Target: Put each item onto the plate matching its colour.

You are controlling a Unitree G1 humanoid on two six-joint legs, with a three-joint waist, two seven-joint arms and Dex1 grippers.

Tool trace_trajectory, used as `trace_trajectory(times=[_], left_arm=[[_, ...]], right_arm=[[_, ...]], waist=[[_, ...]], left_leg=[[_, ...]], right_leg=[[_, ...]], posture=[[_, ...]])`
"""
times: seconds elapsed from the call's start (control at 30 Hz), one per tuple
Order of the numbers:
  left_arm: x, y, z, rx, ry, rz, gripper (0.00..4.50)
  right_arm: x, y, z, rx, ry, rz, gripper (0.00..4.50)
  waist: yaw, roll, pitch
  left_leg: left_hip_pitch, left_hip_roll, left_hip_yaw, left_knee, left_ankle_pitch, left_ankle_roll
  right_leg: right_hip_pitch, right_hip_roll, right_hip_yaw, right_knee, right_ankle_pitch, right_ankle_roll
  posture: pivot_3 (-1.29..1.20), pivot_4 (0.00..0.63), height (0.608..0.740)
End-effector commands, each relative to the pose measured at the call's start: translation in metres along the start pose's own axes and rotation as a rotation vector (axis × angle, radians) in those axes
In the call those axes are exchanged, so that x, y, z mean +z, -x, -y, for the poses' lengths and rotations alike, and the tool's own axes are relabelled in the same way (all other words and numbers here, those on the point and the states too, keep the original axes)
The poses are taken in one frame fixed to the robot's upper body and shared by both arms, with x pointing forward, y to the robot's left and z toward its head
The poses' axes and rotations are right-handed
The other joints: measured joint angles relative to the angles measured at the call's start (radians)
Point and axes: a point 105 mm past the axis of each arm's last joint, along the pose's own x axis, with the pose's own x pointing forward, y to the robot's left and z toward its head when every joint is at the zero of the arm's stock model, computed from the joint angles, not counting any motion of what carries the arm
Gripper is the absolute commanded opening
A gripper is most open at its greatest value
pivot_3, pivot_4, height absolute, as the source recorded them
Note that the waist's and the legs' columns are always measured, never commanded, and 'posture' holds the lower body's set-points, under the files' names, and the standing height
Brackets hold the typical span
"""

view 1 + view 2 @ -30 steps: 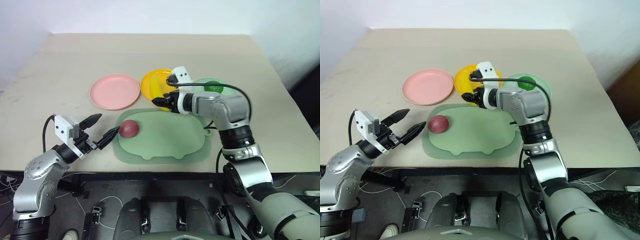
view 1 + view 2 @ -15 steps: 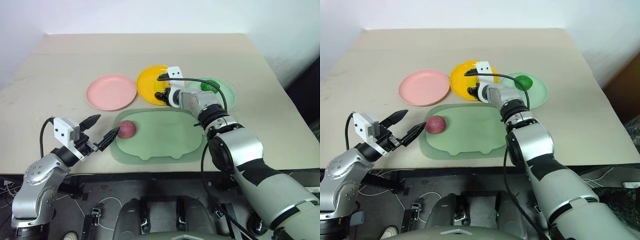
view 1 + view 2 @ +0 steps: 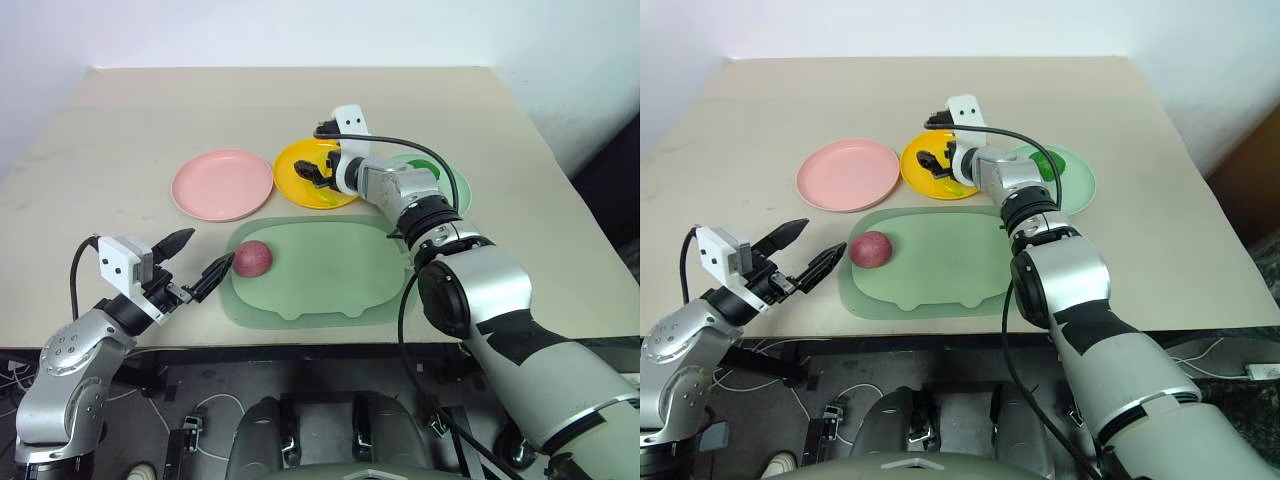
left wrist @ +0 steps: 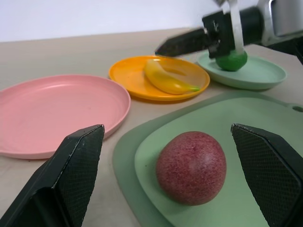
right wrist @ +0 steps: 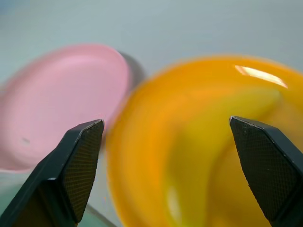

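Observation:
The yellow banana (image 4: 168, 81) lies on the yellow-orange plate (image 3: 296, 163). My right gripper (image 3: 318, 172) hovers open just over that plate, holding nothing. The green lime (image 4: 232, 60) sits on the mint green plate (image 4: 259, 74). The pink plate (image 3: 222, 184) is bare. A dark pink-red fruit (image 3: 252, 258) rests on the left end of the large green mat (image 3: 330, 275). Just to the left of this fruit, my left gripper (image 3: 208, 248) stands open and points at it, its fingers (image 4: 75, 179) apart from it.
The three plates stand in a row behind the mat, pink on the left, mint green on the right. The beige table (image 3: 150, 110) stretches bare behind them. Its front edge runs just below the mat and my left gripper.
My right gripper has opened and moved farther over the yellow-orange plate, leaving the banana lying on it. The left gripper has stayed open in place.

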Motion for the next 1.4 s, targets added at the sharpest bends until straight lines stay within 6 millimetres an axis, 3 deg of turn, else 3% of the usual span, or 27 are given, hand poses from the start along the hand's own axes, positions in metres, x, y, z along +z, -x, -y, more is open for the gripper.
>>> trace_trajectory(times=[0.03,0.23,0.5,0.87,1.1,1.3,1.4], left_arm=[[0.012,-0.001,0.006,-0.02,-0.022,0.036,4.5],[0.008,-0.009,0.014,-0.023,0.006,0.03,4.5],[-0.003,-0.033,0.018,-0.029,0.024,0.02,4.5],[-0.034,-0.054,0.016,-0.104,0.04,-0.075,4.5],[-0.044,-0.058,0.019,-0.165,0.058,-0.098,4.5],[-0.042,-0.062,0.019,-0.189,0.063,-0.079,3.14],[-0.041,-0.057,0.017,-0.192,0.062,-0.079,3.12]], right_arm=[[0.019,0.02,-0.019,0.172,0.009,0.123,4.48],[-0.017,0.081,-0.066,0.44,0.138,0.145,4.48],[-0.059,0.12,-0.075,0.462,0.231,0.045,4.48],[-0.078,0.149,-0.051,0.344,0.194,-0.006,4.48],[-0.079,0.154,-0.041,0.269,0.192,-0.011,4.48],[-0.078,0.154,-0.033,0.23,0.194,-0.009,4.5],[-0.08,0.153,-0.029,0.209,0.198,-0.017,4.5]], waist=[[0.003,0.0,0.0],[0.004,0.0,0.0],[0.007,-0.001,0.0],[0.012,-0.001,-0.001],[0.013,-0.001,-0.001],[0.025,-0.001,-0.001],[0.028,-0.001,-0.001]], left_leg=[[0.0,0.0,-0.001,0.0,0.0,0.0],[0.0,0.0,-0.004,0.001,0.0,0.0],[0.003,0.0,-0.004,0.001,0.0,0.0],[0.003,-0.001,-0.005,0.001,0.0,0.0],[0.003,-0.001,-0.005,0.001,0.0,0.0],[0.003,-0.001,-0.006,0.002,0.0,0.001],[0.003,-0.001,-0.006,0.002,0.0,0.001]], right_leg=[[0.0,0.0,0.0,0.0,0.0,0.0],[0.002,-0.001,-0.001,0.0,0.0,0.0],[0.004,-0.001,-0.001,-0.001,0.0,0.0],[0.004,-0.001,-0.001,-0.001,0.0,0.0],[0.005,-0.001,-0.002,-0.001,0.0,0.0],[0.005,-0.001,-0.002,-0.001,0.0,0.0],[0.005,-0.001,-0.002,-0.001,0.0,0.0]], posture=[[0.0,0.15,0.695],[0.0,0.15,0.695],[0.0,0.15,0.695],[0.0,0.15,0.695],[0.0,0.15,0.695],[0.0,0.15,0.695],[0.0,0.15,0.695]])
